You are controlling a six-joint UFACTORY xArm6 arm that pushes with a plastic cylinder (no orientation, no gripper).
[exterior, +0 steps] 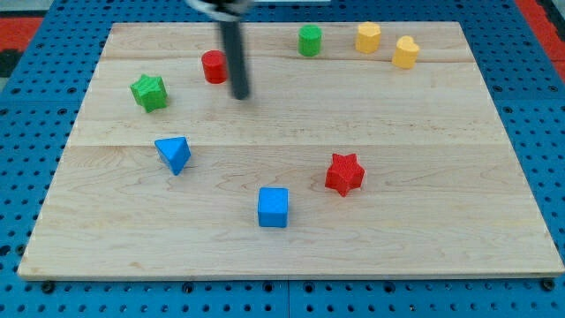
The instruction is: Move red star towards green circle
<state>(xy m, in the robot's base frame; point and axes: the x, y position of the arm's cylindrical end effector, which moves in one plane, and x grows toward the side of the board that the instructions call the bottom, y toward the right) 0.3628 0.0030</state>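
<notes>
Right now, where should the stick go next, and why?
Probably down to the view's bottom right, below the red star. My tip sits far off by the red cylinder; the green circle is above the star, so the push must start beneath it.

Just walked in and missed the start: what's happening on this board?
I'm a rod-tipped arm meant to push the red star towards the green circle. My tip sits just right of the red cylinder, far up-left of the star and touching neither. The star lies at lower centre-right, untouched.
</notes>
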